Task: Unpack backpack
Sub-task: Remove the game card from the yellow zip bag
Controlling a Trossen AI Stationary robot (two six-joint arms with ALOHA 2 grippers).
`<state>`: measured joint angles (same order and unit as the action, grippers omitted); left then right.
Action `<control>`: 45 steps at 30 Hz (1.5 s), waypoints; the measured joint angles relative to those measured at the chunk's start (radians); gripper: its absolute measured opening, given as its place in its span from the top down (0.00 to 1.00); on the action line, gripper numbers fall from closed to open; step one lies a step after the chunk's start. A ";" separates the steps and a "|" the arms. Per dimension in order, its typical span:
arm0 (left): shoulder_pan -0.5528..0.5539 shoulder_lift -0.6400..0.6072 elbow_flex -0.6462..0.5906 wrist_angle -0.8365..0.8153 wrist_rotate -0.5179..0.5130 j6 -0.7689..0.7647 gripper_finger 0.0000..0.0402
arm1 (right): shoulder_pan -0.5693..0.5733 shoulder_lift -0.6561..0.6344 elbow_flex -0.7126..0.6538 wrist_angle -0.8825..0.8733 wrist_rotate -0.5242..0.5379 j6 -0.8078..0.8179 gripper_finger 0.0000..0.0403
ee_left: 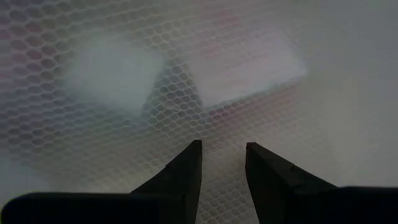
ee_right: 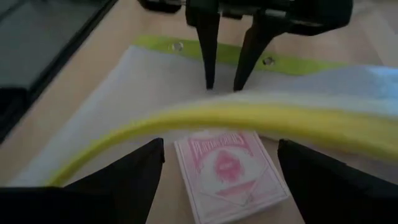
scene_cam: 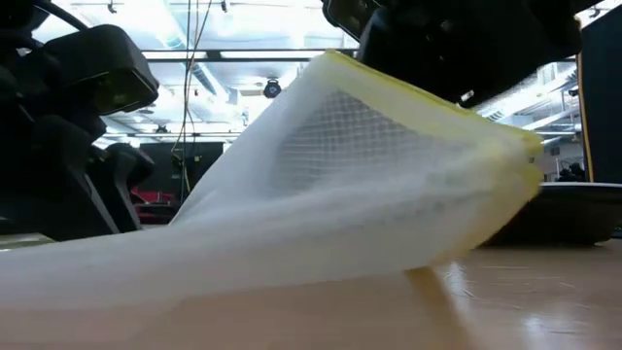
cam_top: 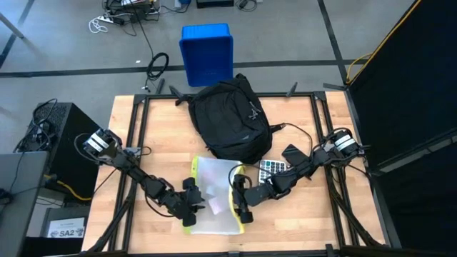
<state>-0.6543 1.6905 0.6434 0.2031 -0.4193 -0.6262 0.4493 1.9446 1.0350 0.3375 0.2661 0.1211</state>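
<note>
Your backpack (cam_top: 230,120) lies at the far middle of the surface (cam_top: 307,214), well behind both arms. Work is now on a mesh pouch (cam_top: 214,196) with yellow edging, lying in front of the backpack with its long axis running from near edge to far.

The left pincer (cam_top: 194,205) sits on the pouch's left side. Its fingers (ee_left: 180,180) stand slightly apart, pressed against the mesh; you cannot tell whether they pinch the fabric.

The right pincer (cam_top: 241,207) is at the pouch's right edge, released and wide. In the right wrist view a pink card box (ee_right: 229,167) lies between its fingers (ee_right: 127,180), directly ahead, under the raised yellow rim (ee_right: 249,121). The box's long axis points along the line of approach, so the fingers straddle its narrow width.

The left arm is the nearer to the box. Judged from the right pincer's aim, the coming move is a short advance and closure on the box; the lifted rim may snag it.

A calculator (cam_top: 271,168) and a dark flat item (cam_top: 291,153) already lie right of the backpack.
</note>
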 joint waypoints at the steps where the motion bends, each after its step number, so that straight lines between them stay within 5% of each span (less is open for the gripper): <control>1: 0.002 0.000 0.000 0.002 0.003 0.003 0.76 | 0.001 0.000 0.003 -0.006 0.000 -0.024 0.26; 11: 0.025 0.000 0.000 0.003 0.001 0.020 0.76 | 0.004 0.042 0.060 -0.012 -0.031 -0.094 0.24; 22: 0.034 0.004 0.000 0.001 -0.003 0.020 0.76 | -0.009 0.226 0.349 -0.362 -0.010 -0.146 0.23; 32: 0.034 0.005 0.000 0.005 0.001 0.046 0.76 | -0.065 0.222 0.359 -0.455 -0.053 0.013 0.24; 45: 0.033 0.005 0.000 0.008 0.011 0.046 0.76 | -0.022 0.172 0.349 -0.450 -0.085 -0.036 0.24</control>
<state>-0.6209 1.6951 0.6437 0.2115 -0.4084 -0.5800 0.4272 2.1162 1.3838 -0.1124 0.1812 0.0853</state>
